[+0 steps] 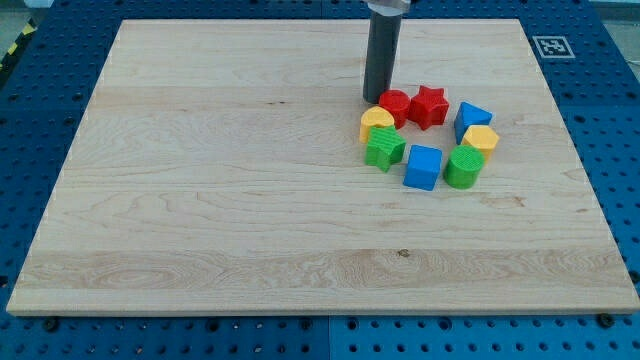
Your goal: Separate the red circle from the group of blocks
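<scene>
There were no jaws on this arm, only a rod holding nothing; my tip [376, 99] stood on the table [220, 200], touching or just short of the red circle [394, 105] on its upper left. The red star [429, 106] lay just beyond the circle; the yellow block [376, 123] and green block [384, 148] sat below. Pushing from there would likely have driven the circle into the ring, so I judged it better to come round and push it toward the view's top.

A pale wooden board [250, 170] with visible grain and a matt finish is seen. The red circle [394, 104] beside my tip [376, 99] looks smooth, matt plastic. The rod appears smooth, dark.
</scene>
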Action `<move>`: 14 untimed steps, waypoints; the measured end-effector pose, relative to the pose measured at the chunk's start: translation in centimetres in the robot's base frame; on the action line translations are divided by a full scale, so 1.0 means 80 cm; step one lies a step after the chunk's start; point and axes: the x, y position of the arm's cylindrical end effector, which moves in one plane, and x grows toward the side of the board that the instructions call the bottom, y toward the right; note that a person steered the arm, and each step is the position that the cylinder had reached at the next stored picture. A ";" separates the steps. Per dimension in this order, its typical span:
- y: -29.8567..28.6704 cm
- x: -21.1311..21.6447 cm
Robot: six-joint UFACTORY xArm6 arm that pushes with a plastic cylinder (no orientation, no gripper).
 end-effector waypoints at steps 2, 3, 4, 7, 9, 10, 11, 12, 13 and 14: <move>0.000 -0.018; 0.011 -0.076; 0.129 -0.090; 0.305 0.134; 0.259 0.154; 0.228 0.124; 0.219 0.116; 0.192 0.111; 0.177 0.095; 0.158 0.088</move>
